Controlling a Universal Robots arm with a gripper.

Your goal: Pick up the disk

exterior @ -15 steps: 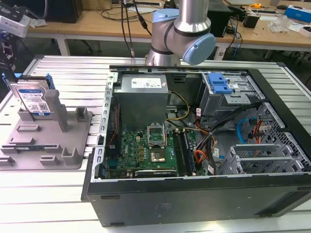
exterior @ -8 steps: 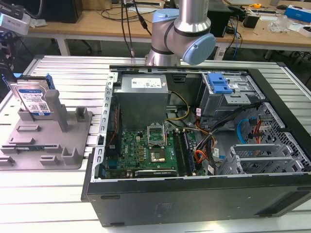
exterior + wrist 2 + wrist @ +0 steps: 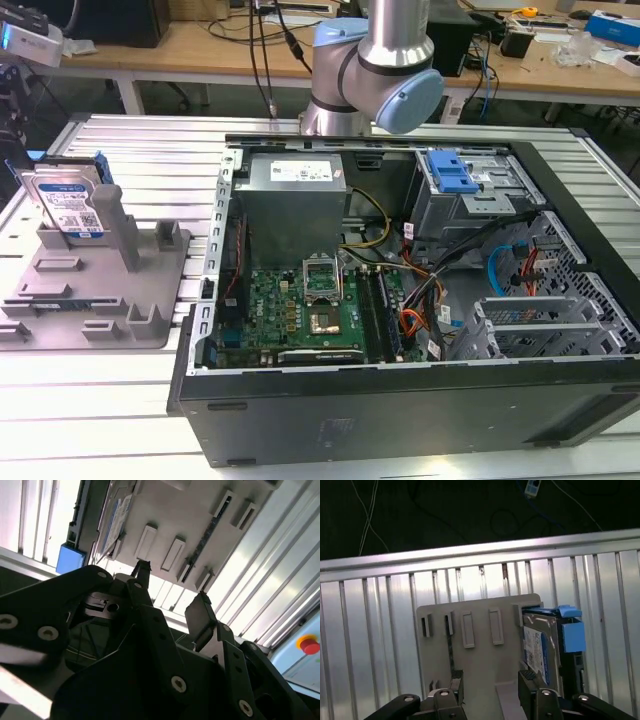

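Observation:
The disk [image 3: 70,205] stands upright on its edge in the grey fixture [image 3: 110,300], at the exterior view's left, its white and blue label facing outward. In the first wrist view the disk [image 3: 542,650] with its blue side rail sits at one end of the fixture [image 3: 480,665]. My gripper [image 3: 492,692] hovers over the fixture, open, with nothing between its fingertips. One finger [image 3: 530,685] overlaps the disk's label side. In the second wrist view the gripper [image 3: 172,597] shows the same open gap, and the disk [image 3: 116,522] lies beyond it.
An open computer case [image 3: 250,400] with motherboard, power supply and a blue drive bracket [image 3: 450,175] takes up the middle and the exterior view's right. All stands on a slatted aluminium table [image 3: 90,400]. Its edge [image 3: 470,552] lies just past the fixture. A red stop button [image 3: 307,644] shows beside the table.

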